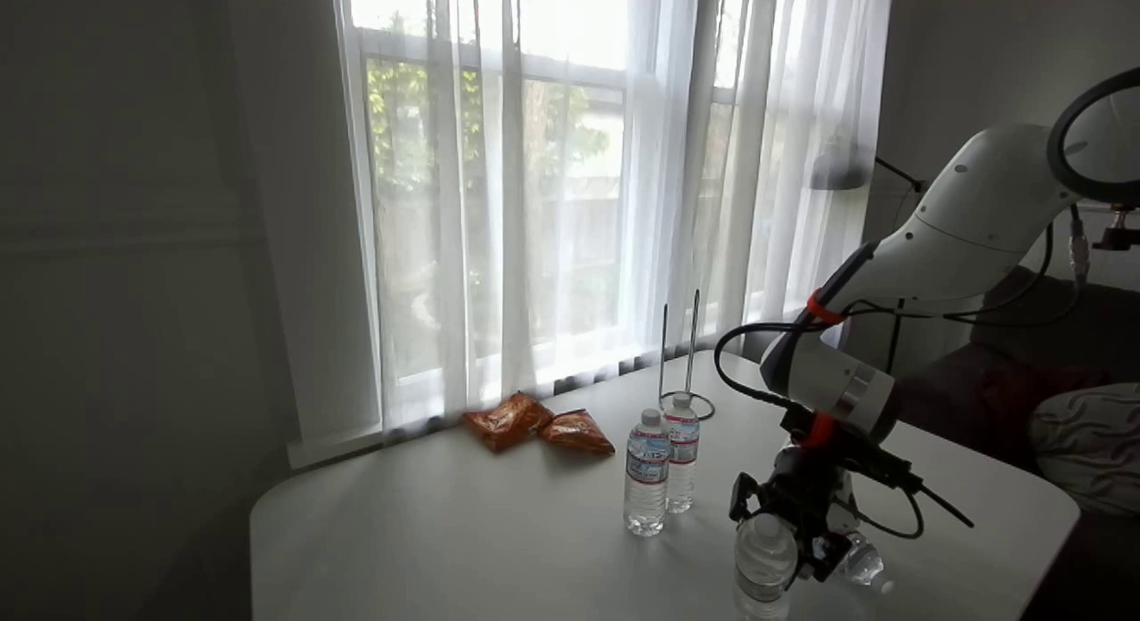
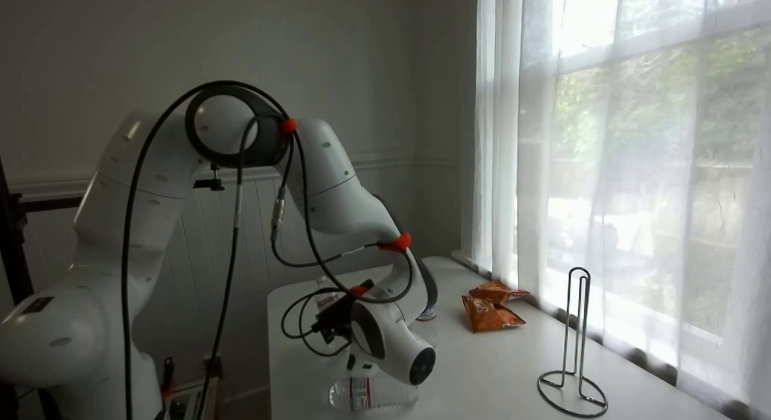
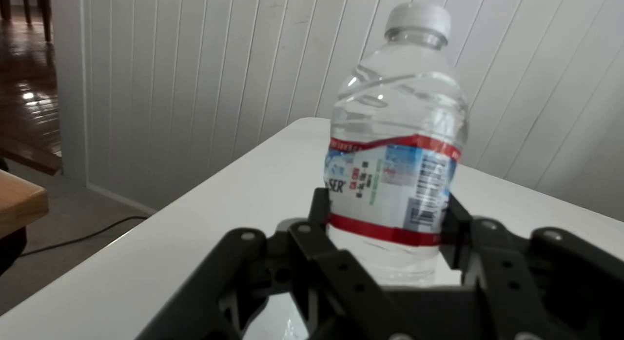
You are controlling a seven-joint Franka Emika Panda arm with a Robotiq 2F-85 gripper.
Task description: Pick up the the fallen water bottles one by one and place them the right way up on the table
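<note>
My gripper [image 3: 387, 208], pinching an upright water bottle [image 3: 392, 154]

In the wrist view the fingers [image 3: 319, 206] are parted just to the bottle's sides, touching both; the base is hidden, so I can't say whether it meets the table [image 3: 253, 198]. In an exterior view, the lying bottle [image 1: 862, 560] is just beyond the gripper, the held one on its near side; with two standing bottles [image 1: 646, 474] farther off, I count four, plus two orange packets [image 1: 508, 422]. In an exterior view, my arm [image 2: 337, 185] covers much; I make out three bottles, the lying one in front of the gripper, two packets, one wire stand [image 2: 567, 323].
</note>
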